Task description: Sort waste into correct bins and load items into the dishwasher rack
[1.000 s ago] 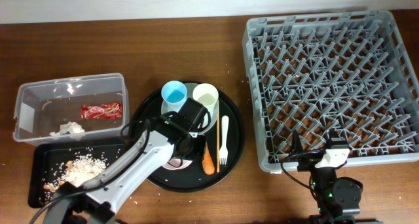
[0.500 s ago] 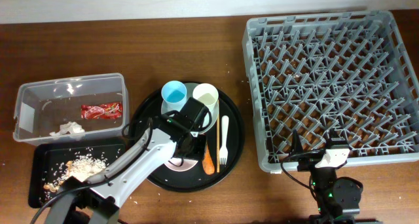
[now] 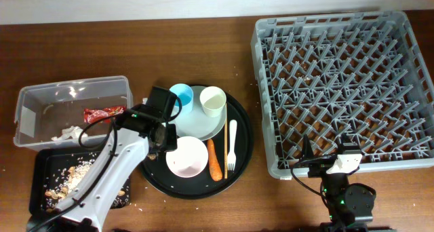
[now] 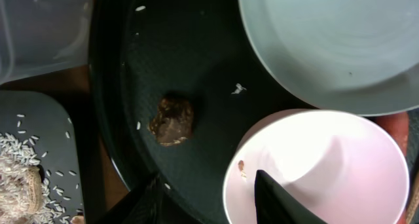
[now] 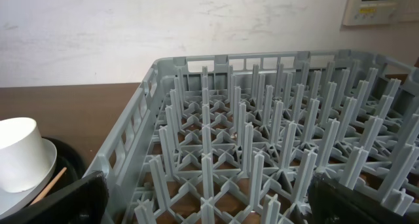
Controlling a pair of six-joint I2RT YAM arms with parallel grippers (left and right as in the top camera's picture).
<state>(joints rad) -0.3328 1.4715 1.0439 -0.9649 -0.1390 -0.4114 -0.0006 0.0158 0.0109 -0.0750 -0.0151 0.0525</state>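
My left gripper (image 3: 160,135) (image 4: 216,207) is open and empty, low over the left part of the round black tray (image 3: 239,117). One finger is over the rim of the pinkish-white bowl (image 3: 186,157) (image 4: 327,171), the other over bare tray. The pale plate (image 3: 196,120) (image 4: 334,47), blue cup (image 3: 180,96), cream cup (image 3: 212,100), carrot (image 3: 215,161), fork (image 3: 232,145) and chopsticks (image 3: 225,140) sit on that tray. The clear tub (image 3: 41,96) holds the red wrapper (image 3: 103,113) and tissue (image 3: 71,132). Rice (image 3: 68,178) lies in the black rectangular tray (image 3: 37,161). My right gripper (image 3: 324,163) (image 5: 209,204) is open and empty at the grey rack (image 3: 346,83) (image 5: 262,152).
A small brown food lump (image 4: 173,120) lies on the round tray left of the bowl, with a few rice grains around it. The cream cup (image 5: 19,162) shows at the left of the right wrist view.
My left arm has swung left, from above the bowl and plate to the tray's left part. The bowl now shows whole. The right arm has not moved.
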